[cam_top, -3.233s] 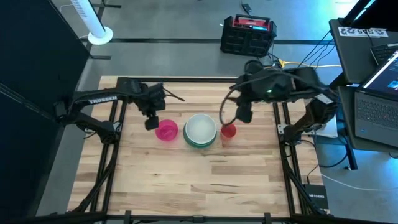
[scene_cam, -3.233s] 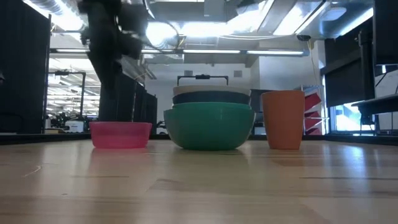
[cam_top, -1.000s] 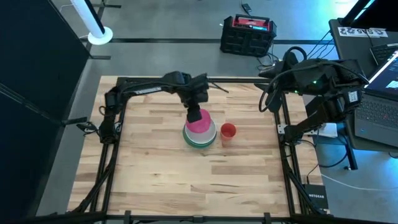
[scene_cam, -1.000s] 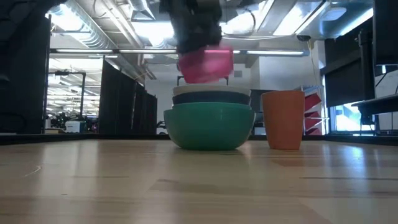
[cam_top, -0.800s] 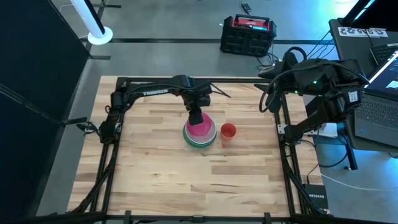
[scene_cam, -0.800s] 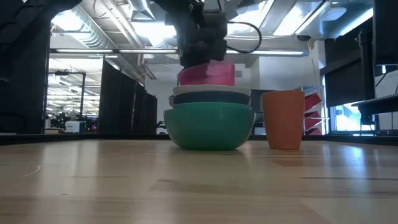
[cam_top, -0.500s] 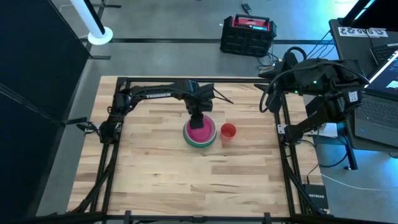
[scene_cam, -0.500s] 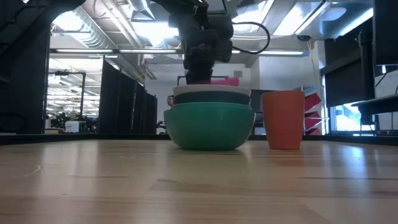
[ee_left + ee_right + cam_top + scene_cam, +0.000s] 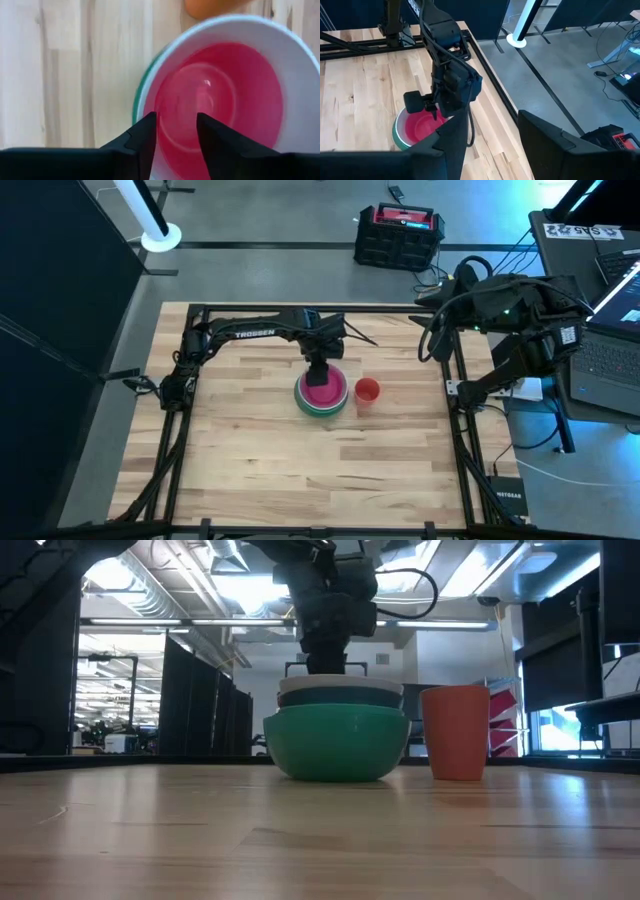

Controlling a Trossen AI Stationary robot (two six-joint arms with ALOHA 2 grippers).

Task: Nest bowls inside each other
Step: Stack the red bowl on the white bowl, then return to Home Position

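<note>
From above, your left gripper (image 9: pixel 319 369) hovers over the bowl stack (image 9: pixel 322 393) mid-table, the pink bowl (image 9: pixel 321 390) nested on top; the cup (image 9: pixel 367 390) stands just beside; your right gripper (image 9: pixel 437 340) waits at the table's far right edge. Left wrist: fingers (image 9: pixel 142 136) parted, straddling the pink rim. Right wrist: jaws apart, holding nothing.

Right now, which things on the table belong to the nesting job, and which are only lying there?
Belong to the job:
- pink bowl, inside the white bowl
- bowl stack
- left gripper, above the stack

Lying about:
- orange cup, beside the stack
</note>
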